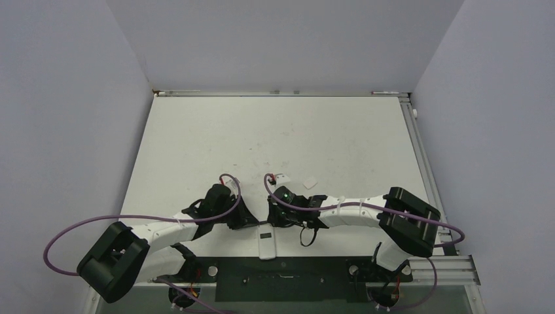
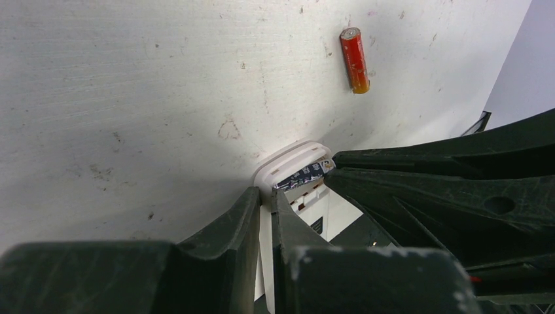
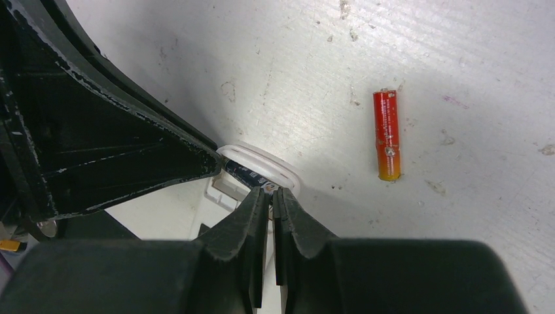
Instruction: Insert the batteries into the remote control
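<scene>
The left claw (image 2: 265,199) pinches the flat white plastic remote control (image 2: 288,156); the right claw (image 3: 271,196), pressed together, seems to seat the dark cylindrical battery (image 2: 304,175) at its tips. Next, it must spread for the red-orange cylindrical battery (image 3: 386,134) lying beyond.

Overhead rear view; wrist close-ups (shared red battery (image 2: 354,60) (image 3: 387,135))

White table (image 1: 196,144) in front of me, scuffed and speckled. Lying on it: red battery (image 2: 354,60) loose on its side, remote (image 1: 267,245) at the near edge, small white chip (image 1: 310,182) farther out.
</scene>
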